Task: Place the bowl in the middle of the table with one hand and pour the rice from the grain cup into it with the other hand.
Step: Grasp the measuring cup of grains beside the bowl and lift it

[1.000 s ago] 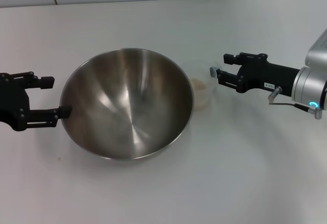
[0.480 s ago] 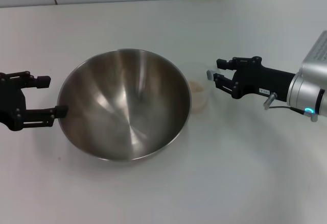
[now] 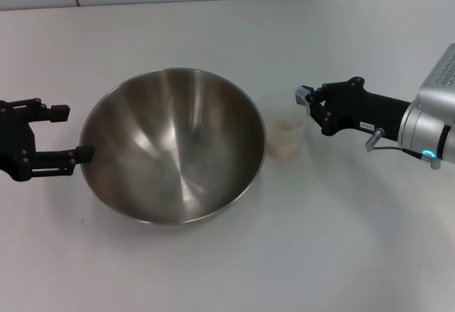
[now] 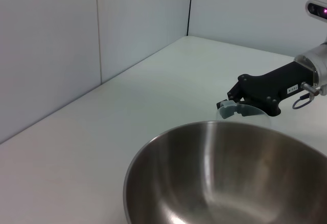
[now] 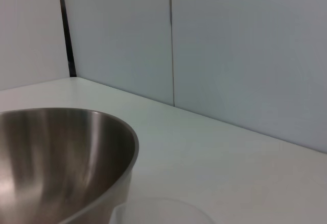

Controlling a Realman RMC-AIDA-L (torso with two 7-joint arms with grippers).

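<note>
At centre frame the steel bowl (image 3: 174, 145) is being flanked by the spread-fingered left gripper (image 3: 62, 133); at right, the grain cup (image 3: 286, 133) rim is being pinched by the right gripper (image 3: 304, 101).

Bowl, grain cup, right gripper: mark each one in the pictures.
bowl (image 3: 174, 148), head view, on its shiny inner wall.
grain cup (image 3: 286, 136), head view, on its clear side wall.
right gripper (image 3: 307, 99), head view, at its fingertips by the cup's rim.

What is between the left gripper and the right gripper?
In the head view, the bowl and the grain cup lie between the left gripper and right gripper.
</note>
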